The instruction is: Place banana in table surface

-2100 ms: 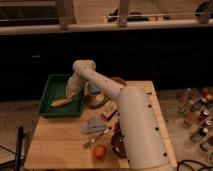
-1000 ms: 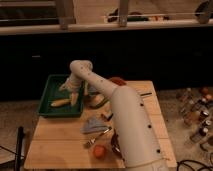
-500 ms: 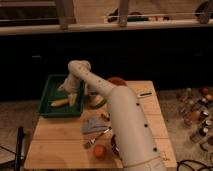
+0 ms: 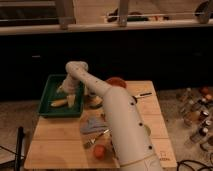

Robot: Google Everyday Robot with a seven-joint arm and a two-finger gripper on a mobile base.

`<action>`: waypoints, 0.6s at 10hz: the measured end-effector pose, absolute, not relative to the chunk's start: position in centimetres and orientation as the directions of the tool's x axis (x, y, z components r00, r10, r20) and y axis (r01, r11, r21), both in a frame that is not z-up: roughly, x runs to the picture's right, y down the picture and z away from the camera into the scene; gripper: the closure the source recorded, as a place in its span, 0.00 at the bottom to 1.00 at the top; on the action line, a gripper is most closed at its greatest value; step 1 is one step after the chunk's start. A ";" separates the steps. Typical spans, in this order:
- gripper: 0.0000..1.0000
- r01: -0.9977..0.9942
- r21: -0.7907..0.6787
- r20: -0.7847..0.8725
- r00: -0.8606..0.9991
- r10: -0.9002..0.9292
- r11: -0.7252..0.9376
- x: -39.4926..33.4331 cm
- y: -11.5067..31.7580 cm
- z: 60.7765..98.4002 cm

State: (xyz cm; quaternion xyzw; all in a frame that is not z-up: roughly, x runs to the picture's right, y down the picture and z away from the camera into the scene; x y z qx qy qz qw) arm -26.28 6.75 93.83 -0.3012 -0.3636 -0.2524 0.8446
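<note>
The banana (image 4: 59, 103) is small and yellow and lies inside the green tray (image 4: 50, 83) at the table's back left. My gripper (image 4: 69, 98) hangs down into the tray, right beside the banana's right end and touching or nearly touching it. My white arm (image 4: 119, 120) stretches from the front right across the table to the tray and hides the table's middle. The table surface (image 4: 55, 142) is light wooden planks with a small dark logo near the front right corner.
A round orange fruit (image 4: 100, 151) lies near the front edge. A grey cloth (image 4: 92, 125) and a utensil (image 4: 97, 139) lie mid-table. A red bowl (image 4: 116, 82) stands at the back. Several bottles (image 4: 196, 122) stand on the floor to the right.
My arm has swung left and the gripper has moved further into the green tray, closer to the banana. The banana stays in the tray.
</note>
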 end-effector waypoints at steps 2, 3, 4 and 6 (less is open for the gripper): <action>0.44 0.646 -0.346 0.756 0.622 -0.206 0.681 -26.5 7.3 94.1; 0.52 0.645 -0.350 0.754 0.625 -0.204 0.679 -26.5 7.4 94.2; 0.64 0.642 -0.356 0.750 0.630 -0.202 0.679 -26.4 7.5 94.3; 0.83 0.639 -0.359 0.747 0.634 -0.201 0.680 -26.3 7.6 94.4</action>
